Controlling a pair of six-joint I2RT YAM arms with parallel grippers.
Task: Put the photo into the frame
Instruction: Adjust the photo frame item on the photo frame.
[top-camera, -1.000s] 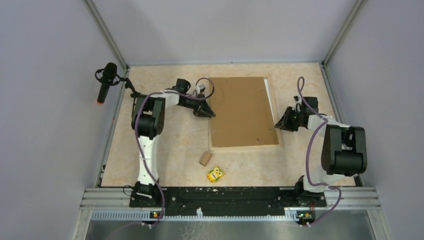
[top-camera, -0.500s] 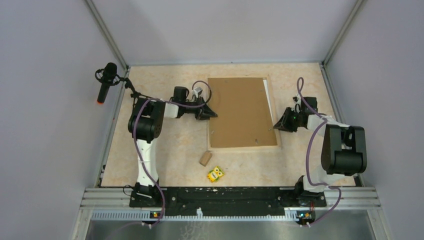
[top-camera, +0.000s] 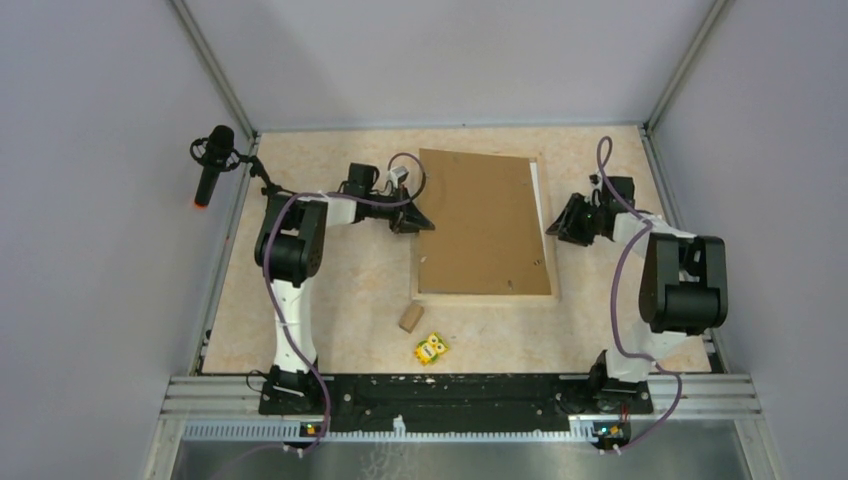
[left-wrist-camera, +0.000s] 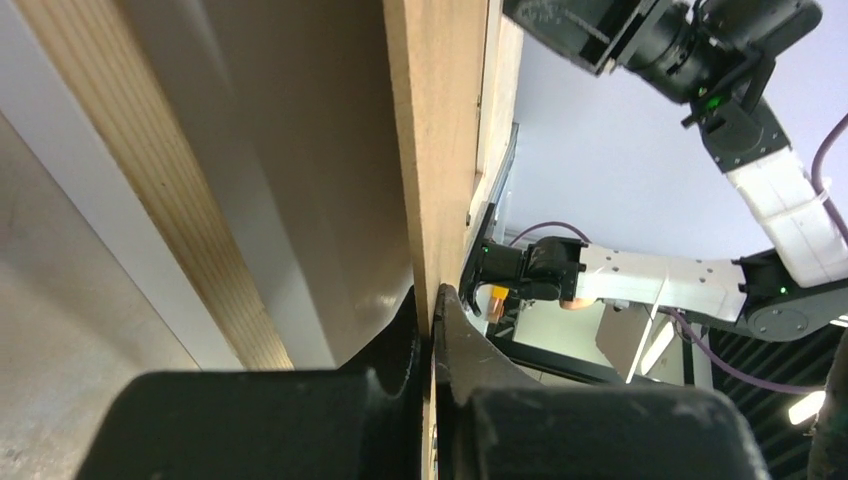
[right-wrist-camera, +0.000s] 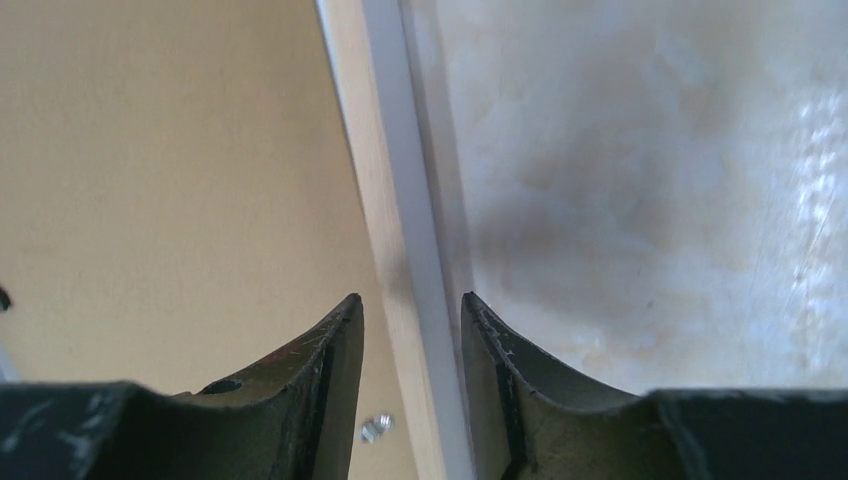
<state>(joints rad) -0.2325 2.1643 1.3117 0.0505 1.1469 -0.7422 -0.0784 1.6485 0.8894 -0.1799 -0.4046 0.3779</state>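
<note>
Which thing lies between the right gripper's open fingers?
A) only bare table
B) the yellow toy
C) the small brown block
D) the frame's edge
D: in the right wrist view the right gripper straddles the pale edge strip of the frame, with the board to one side of it.
</note>
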